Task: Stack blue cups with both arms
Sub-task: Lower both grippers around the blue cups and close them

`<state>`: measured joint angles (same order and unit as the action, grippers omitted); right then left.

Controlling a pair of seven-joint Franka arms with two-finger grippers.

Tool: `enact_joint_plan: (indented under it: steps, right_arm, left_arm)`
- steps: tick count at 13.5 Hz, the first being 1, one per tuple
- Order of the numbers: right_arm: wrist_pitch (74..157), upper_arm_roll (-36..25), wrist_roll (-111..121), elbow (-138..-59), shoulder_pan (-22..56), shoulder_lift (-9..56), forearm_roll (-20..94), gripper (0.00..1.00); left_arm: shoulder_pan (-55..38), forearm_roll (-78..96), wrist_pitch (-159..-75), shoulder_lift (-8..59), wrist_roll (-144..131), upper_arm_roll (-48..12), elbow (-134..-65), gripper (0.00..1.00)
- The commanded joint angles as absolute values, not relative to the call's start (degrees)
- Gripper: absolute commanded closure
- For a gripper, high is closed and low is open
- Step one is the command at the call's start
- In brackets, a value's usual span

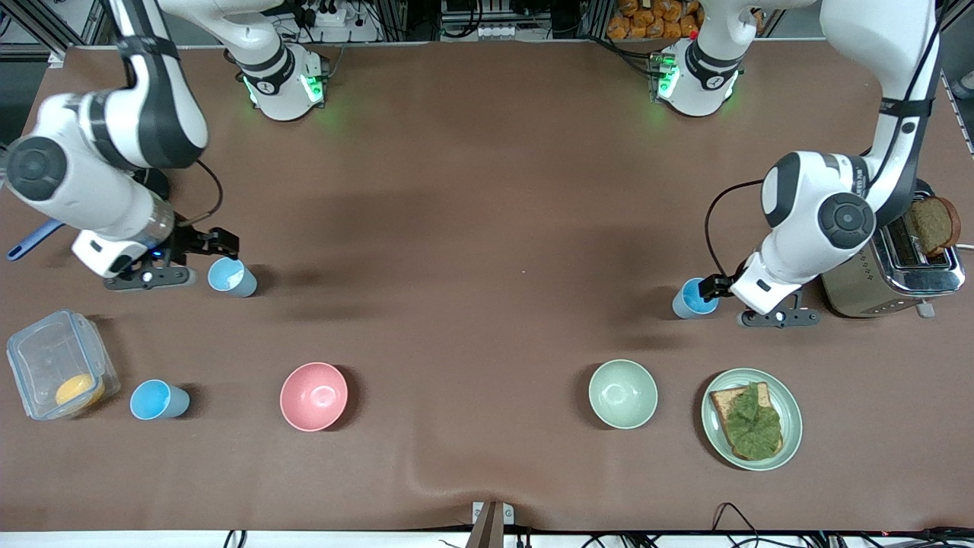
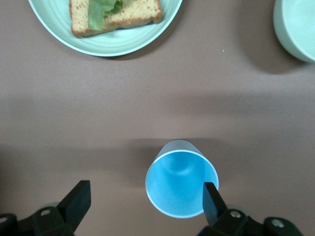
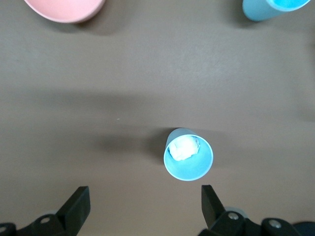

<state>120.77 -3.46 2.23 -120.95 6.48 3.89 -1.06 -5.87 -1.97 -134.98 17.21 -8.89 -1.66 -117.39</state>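
Left gripper [image 2: 145, 201] we see above the table, fingers spread, smooth tapered blue cup [image 2: 181, 184] by one fingertip, green plate [image 1: 788, 438] near. Right gripper [image 3: 145, 204] spread too, second cup [image 3: 188, 154], white lump inside, just ahead. Third cup [image 1: 158, 399] beside clear box [image 1: 47, 358].

Both arms point down well above the table; the left gripper [image 1: 711, 288] and right gripper [image 1: 204, 245] hang open, fingers wide apart.
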Motion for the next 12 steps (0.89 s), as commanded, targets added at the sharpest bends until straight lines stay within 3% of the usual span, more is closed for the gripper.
enact_joint_plan:
  steps: [1,7,11,12]
  right_arm:
    - [126.5,-3.6,1.9,-126.3,6.3,4.4,-1.1,0.00]
    - [128.8,-3.7,1.9,-125.4,5.3,12.0,-1.8,0.00]
    - [128.7,-3.7,1.8,-123.7,5.0,15.5,-1.8,0.00]
    - [128.7,-3.7,1.8,-123.7,5.0,15.6,-1.8,0.00]
  left_arm:
    - [-5.5,-3.2,-138.2,17.6,-8.9,-1.9,-119.6,0.00]
    - [-5.4,-3.2,-138.5,19.4,-8.9,-2.0,-120.0,0.00]
    - [-5.4,-3.2,-139.5,20.9,-8.9,-2.1,-119.6,0.21]
    - [-5.4,-3.1,-140.0,21.2,-8.9,-2.1,-119.5,0.35]
